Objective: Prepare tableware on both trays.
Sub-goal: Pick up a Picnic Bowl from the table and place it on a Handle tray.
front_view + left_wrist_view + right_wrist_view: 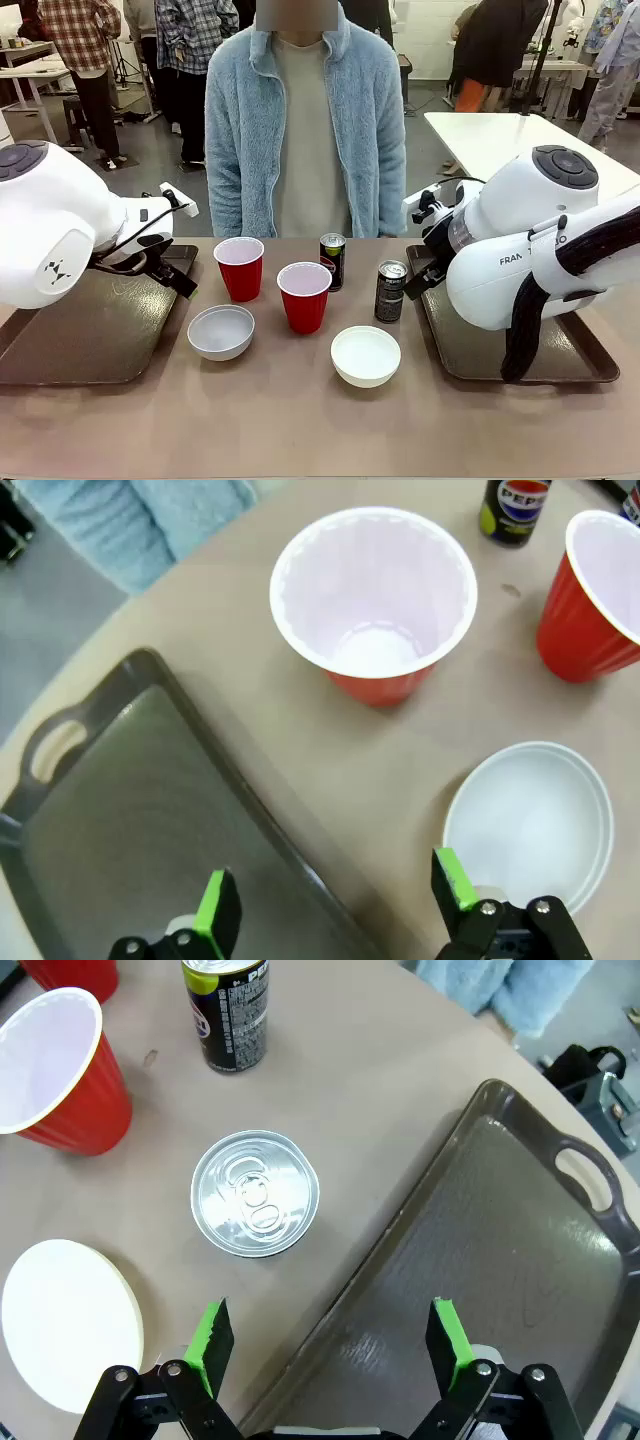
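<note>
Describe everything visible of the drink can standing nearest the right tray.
The can is small, slim and dark with pale print and a silver metal lid whose pull tab lies flat, apparently unopened. It stands upright on the tan tabletop, just left of the right tray without touching its rim, right of a red cup, behind a white bowl. Nothing else touches it.

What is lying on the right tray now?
The visible part of the right tray is bare dark plastic. The right arm covers much of it in the front view; that part is unknown.
</note>
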